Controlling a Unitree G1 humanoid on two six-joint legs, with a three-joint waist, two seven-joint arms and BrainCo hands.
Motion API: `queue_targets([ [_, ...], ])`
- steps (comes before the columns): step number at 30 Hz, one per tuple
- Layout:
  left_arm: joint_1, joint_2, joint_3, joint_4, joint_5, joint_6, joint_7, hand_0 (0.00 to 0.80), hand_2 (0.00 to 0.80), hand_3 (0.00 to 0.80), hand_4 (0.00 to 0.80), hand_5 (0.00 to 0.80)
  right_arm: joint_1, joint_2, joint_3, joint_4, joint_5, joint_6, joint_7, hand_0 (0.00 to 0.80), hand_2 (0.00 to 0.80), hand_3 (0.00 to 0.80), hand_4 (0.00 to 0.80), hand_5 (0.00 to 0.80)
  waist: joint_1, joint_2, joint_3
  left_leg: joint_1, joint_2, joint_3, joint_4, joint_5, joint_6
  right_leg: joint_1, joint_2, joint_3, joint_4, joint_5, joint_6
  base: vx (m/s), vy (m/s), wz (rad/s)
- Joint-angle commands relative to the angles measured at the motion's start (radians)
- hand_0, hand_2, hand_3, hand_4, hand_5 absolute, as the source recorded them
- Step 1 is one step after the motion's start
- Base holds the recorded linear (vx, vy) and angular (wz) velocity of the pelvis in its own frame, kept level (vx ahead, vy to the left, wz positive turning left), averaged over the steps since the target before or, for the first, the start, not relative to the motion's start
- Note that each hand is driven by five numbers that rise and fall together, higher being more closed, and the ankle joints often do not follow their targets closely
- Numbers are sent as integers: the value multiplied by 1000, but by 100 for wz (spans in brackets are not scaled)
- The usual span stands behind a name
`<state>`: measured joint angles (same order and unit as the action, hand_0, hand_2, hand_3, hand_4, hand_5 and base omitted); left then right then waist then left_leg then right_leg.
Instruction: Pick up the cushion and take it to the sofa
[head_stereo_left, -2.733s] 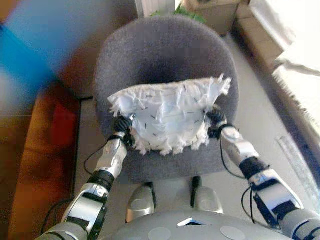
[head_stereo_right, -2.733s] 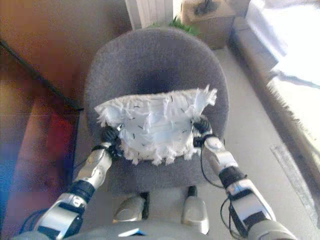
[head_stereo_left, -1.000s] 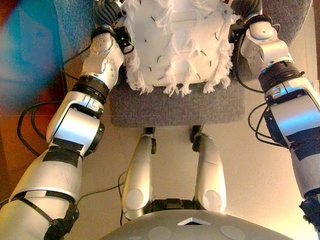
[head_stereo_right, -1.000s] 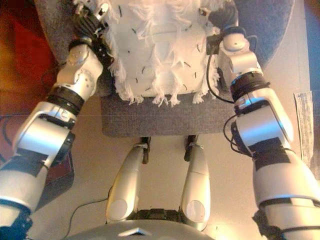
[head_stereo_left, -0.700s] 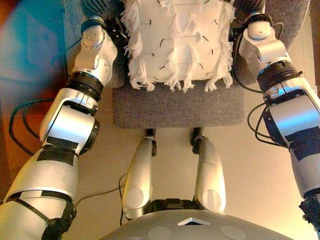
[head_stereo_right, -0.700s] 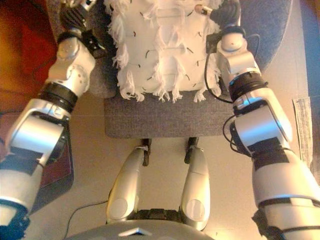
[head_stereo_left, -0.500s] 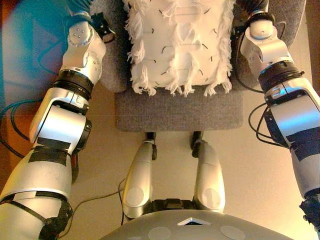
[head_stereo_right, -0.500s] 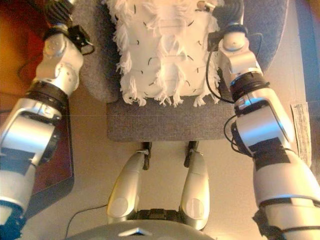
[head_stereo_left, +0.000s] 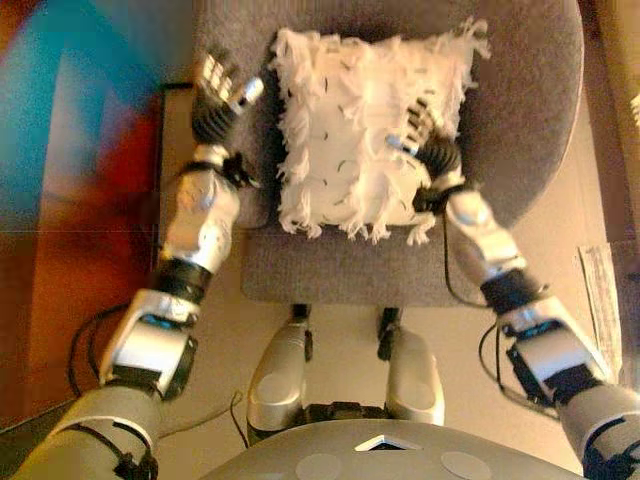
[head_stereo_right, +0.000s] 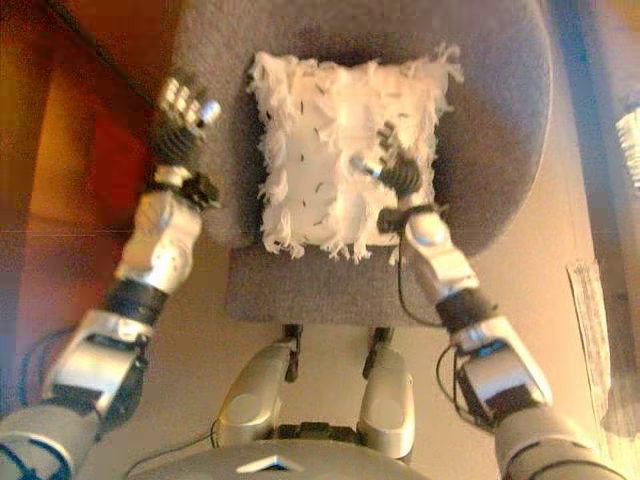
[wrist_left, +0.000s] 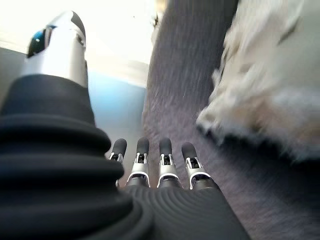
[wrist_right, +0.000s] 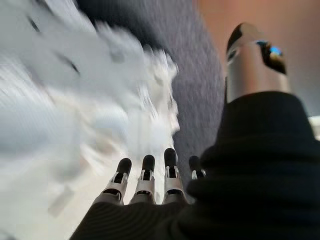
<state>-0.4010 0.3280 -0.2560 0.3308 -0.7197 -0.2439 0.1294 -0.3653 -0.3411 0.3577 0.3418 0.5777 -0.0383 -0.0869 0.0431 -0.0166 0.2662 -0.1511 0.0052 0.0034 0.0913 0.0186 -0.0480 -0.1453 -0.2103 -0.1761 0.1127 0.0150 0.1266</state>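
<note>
A white fringed cushion (head_stereo_left: 365, 130) lies flat on the seat of a grey upholstered chair (head_stereo_left: 520, 100). My left hand (head_stereo_left: 215, 100) hovers over the chair's left edge, apart from the cushion, fingers straight and spread. In the left wrist view the cushion (wrist_left: 270, 80) lies off to one side of those fingers (wrist_left: 160, 160), with bare grey seat (wrist_left: 190, 100) ahead of them. My right hand (head_stereo_left: 425, 135) is over the cushion's right part, fingers straight; its wrist view shows the cushion (wrist_right: 60, 100) just past the fingertips (wrist_right: 145, 172). Neither hand grips anything.
A reddish-brown surface (head_stereo_left: 80, 250) runs along the chair's left side, with a blurred blue patch (head_stereo_left: 90, 90) above it. Pale floor (head_stereo_left: 340, 330) lies in front of the chair. A strip of paper (head_stereo_left: 600, 290) lies on the floor at the right.
Both hands were pressed against the cushion's sides; the left has since come off and swung out left, the right now lies over the cushion. The camera has shifted, showing more of the chair.
</note>
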Motion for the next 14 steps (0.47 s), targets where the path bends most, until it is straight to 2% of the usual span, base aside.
queue_targets([
  [1,113,-13,8,-41,-2,-3,-111,0,0,0,0,0,131,28,-46,-77,111,-72,105,0,0,0,0,0,13,-27,-161,33,-30,56,23,-21,34,61,6,3,-86,80,-6,136,1,-7],
  [4,191,-12,12,-63,9,2,-144,0,0,0,0,0,224,43,-56,-100,120,-82,132,0,0,0,0,0,12,-24,-186,60,-26,66,-2,-15,36,82,16,3,-99,83,-9,64,-9,-8],
  [6,312,4,34,-125,4,45,-171,0,0,0,0,0,342,53,-62,-146,85,-81,172,0,0,0,0,0,10,-22,-205,92,-23,75,-34,-5,40,109,26,-1,-119,91,-9,21,-40,-6],
  [9,427,25,59,-139,-21,64,-218,0,0,0,0,0,438,28,-70,-161,72,-77,233,0,0,0,0,0,9,-23,-215,110,-26,82,-48,-3,41,127,35,-4,-142,100,-9,-1,-33,-7],
  [12,519,22,78,-125,-49,87,-265,0,0,0,0,0,506,27,-82,-155,141,-51,250,0,0,0,0,0,9,-24,-217,121,-29,87,-54,-5,40,138,43,-8,-157,103,-10,-14,-16,-4],
  [14,550,23,69,-120,-50,80,-271,0,0,0,0,0,526,25,-84,-125,110,-88,215,0,0,0,0,0,8,-23,-216,122,-29,91,-55,-5,40,142,46,-8,-165,105,-11,-28,-8,-4],
])
